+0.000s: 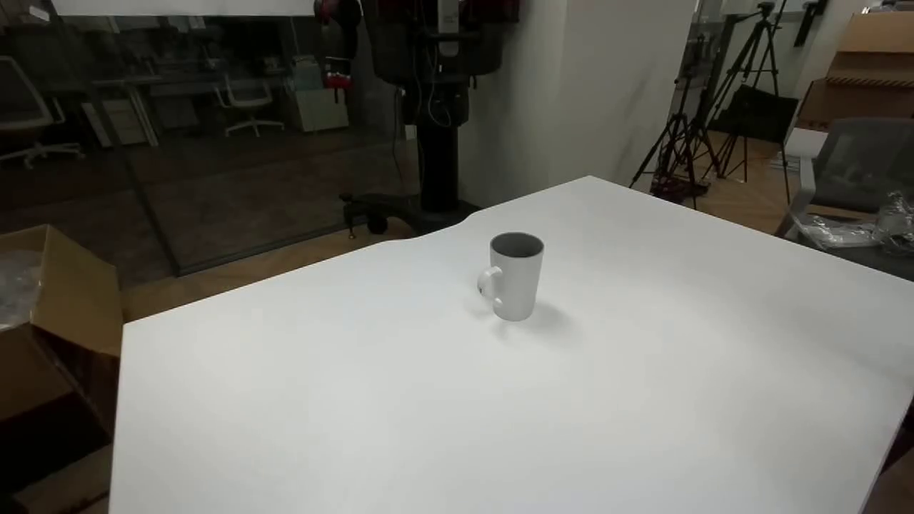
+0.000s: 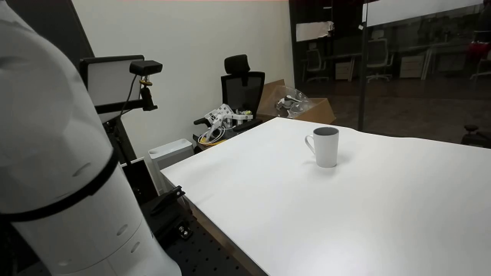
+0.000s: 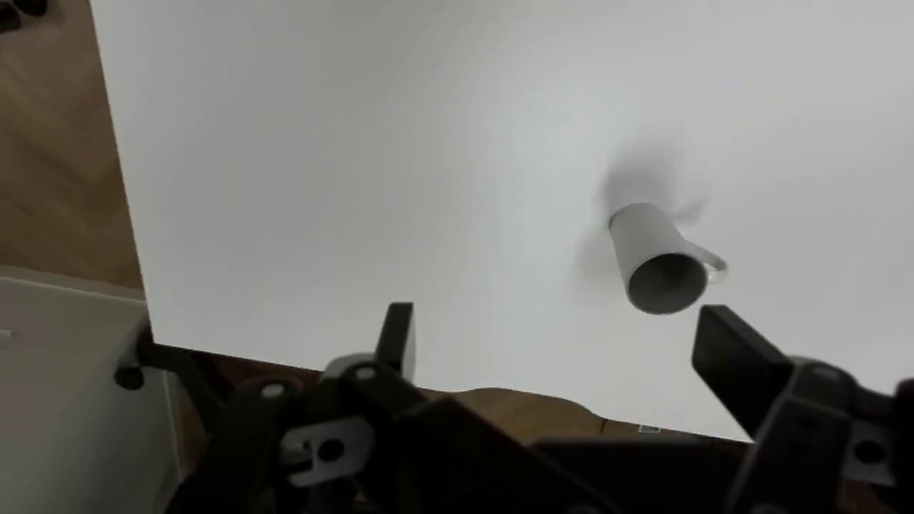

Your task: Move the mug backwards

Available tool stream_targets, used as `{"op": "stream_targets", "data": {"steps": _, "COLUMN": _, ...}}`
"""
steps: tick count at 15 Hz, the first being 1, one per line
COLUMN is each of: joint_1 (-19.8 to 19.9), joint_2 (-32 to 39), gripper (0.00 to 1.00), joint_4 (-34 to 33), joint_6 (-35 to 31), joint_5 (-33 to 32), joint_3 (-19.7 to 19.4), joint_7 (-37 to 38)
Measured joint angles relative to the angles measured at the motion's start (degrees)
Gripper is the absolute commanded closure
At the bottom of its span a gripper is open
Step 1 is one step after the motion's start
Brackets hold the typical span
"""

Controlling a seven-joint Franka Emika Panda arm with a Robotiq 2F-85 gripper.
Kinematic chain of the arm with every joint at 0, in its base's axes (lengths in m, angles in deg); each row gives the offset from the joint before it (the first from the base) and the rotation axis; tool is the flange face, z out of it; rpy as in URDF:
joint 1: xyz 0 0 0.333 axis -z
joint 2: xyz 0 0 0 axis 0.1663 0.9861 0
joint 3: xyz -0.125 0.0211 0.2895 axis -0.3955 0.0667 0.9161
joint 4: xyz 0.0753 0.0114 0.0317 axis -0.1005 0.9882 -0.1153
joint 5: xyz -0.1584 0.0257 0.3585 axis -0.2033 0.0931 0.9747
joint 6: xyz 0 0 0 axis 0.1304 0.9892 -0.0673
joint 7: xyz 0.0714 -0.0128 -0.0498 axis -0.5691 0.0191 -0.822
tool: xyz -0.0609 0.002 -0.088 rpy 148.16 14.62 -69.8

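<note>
A white mug with a dark grey interior stands upright on the white table, seen in both exterior views point(image 1: 520, 289) point(image 2: 327, 149). Its loop handle is on its side. In the wrist view the mug point(image 3: 646, 239) lies right of centre, with its open rim toward the camera and its handle to the right. My gripper point(image 3: 553, 339) shows in the wrist view with its fingers wide apart and nothing between them. It is apart from the mug, which appears ahead of the fingertips and nearer the right finger. The gripper is out of view in both exterior views.
The white table point(image 1: 357, 400) point(image 2: 299, 207) point(image 3: 343, 178) has a wavy edge beyond the mug. The white robot arm point(image 2: 69, 145) stands at the table's side in an exterior view. Cardboard boxes point(image 1: 78, 293) point(image 2: 318, 111) and an office chair point(image 2: 243, 90) stand off the table.
</note>
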Motion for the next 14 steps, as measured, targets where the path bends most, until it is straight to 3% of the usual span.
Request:
{"op": "stream_targets", "data": {"steps": 3, "joint_1": 1.1, "joint_2": 7.5, "gripper": 0.0, "joint_4": -2.4, "joint_6": -3.8, "joint_5": 3.1, "joint_3": -0.3, "joint_7": 3.1}}
{"op": "stream_targets", "data": {"steps": 7, "joint_1": 1.6, "joint_2": 21.1, "gripper": 0.0, "joint_4": -10.5, "joint_6": -1.3, "joint_5": 9.6, "joint_3": 0.1, "joint_7": 3.7}}
{"op": "stream_targets", "data": {"steps": 10, "joint_1": 2.3, "joint_2": 30.4, "gripper": 0.0, "joint_4": -17.6, "joint_6": 1.0, "joint_5": 10.1, "joint_3": 2.3, "joint_7": 4.9}}
{"op": "stream_targets", "data": {"steps": 14, "joint_1": 2.5, "joint_2": 33.8, "gripper": 0.0, "joint_4": -20.9, "joint_6": 2.0, "joint_5": 10.1, "joint_3": 2.9, "joint_7": 5.4}}
